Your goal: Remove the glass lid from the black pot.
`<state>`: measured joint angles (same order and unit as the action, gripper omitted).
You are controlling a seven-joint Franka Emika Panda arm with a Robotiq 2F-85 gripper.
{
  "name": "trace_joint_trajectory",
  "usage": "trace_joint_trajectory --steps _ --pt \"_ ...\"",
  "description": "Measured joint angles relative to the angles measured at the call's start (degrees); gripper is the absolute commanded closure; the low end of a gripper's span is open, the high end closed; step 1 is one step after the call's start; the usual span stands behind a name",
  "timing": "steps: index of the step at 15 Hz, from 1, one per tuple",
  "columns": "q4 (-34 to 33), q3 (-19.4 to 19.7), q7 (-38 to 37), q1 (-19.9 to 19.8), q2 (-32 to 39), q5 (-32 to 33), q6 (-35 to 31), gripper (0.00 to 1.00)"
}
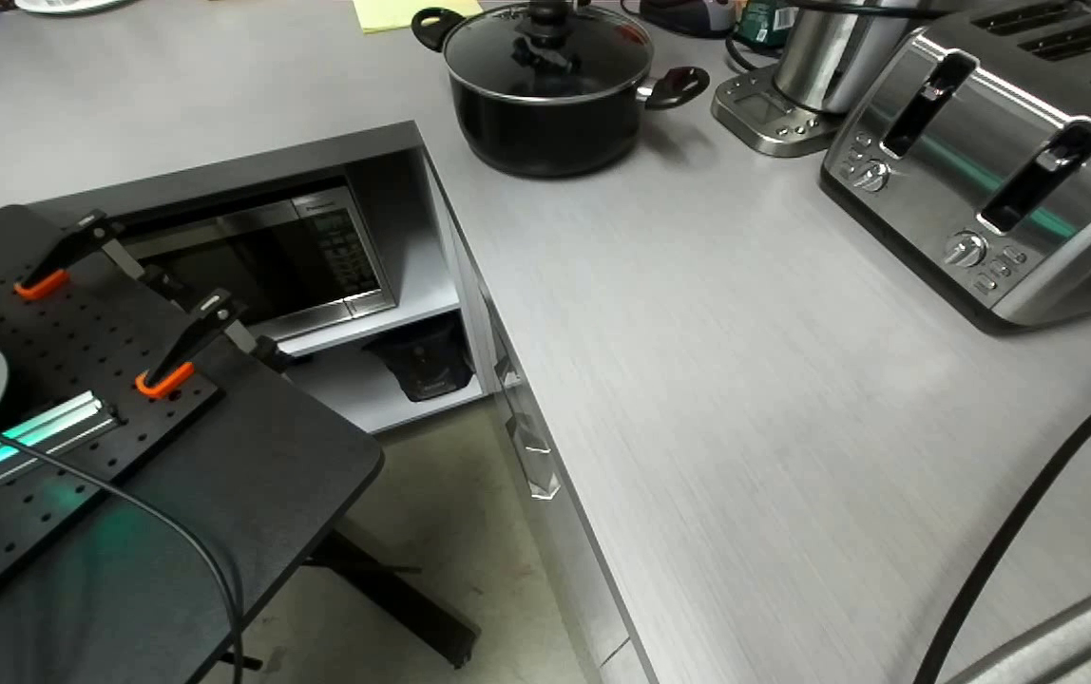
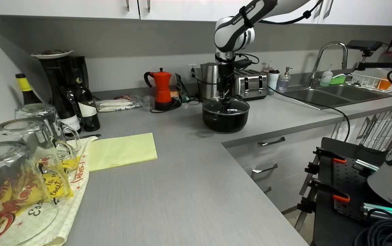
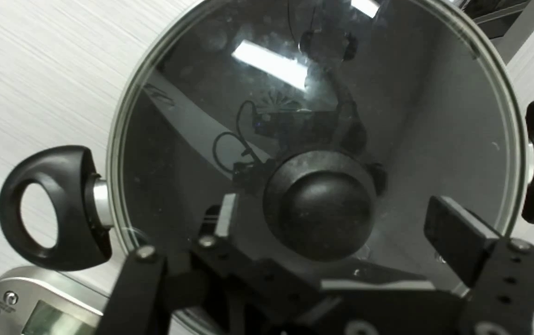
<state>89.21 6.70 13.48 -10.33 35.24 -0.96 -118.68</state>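
Note:
The black pot (image 1: 545,138) stands upright on the grey counter near its inner corner. It also shows in the other views as a black pot (image 2: 225,123) and by its side handle (image 3: 74,204). The glass lid (image 1: 593,71) lies on the pot in both exterior views (image 2: 211,106). In the wrist view the lid (image 3: 430,111) fills most of the picture, with its black knob (image 3: 325,214) near the middle. My gripper (image 3: 339,224) is open, with one finger on each side of the knob and visible gaps to it. In an exterior view the gripper (image 2: 226,91) points down, right above the knob.
A steel toaster (image 1: 945,199) and a steel kettle (image 2: 209,82) on a base (image 1: 769,114) stand close beside the pot. A red moka pot (image 2: 163,90), a yellow cloth (image 2: 124,152) and glass mugs (image 2: 15,164) are on the counter (image 2: 168,191). Wall cabinets (image 2: 182,10) hang above.

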Motion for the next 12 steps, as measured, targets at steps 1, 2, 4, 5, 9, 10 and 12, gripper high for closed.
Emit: trace_joint_trajectory --steps 1,2,4,5,9,10,12 --pt "-0.16 0.0 -0.14 0.0 0.19 0.11 0.11 0.0" --pt "-0.25 0.0 -0.28 0.0 0.34 0.24 0.19 0.0" --pt "-0.46 0.0 -0.47 0.0 0.62 0.48 0.33 0.0" --pt "-0.58 0.0 -0.57 0.0 0.74 0.56 0.41 0.0" --pt "-0.74 0.0 -0.97 0.0 0.92 0.76 0.72 0.33" --pt "-0.74 0.0 -0.98 0.0 0.92 0.8 0.75 0.4" --pt "-0.75 0.0 -0.99 0.0 0.92 0.91 0.77 0.55"
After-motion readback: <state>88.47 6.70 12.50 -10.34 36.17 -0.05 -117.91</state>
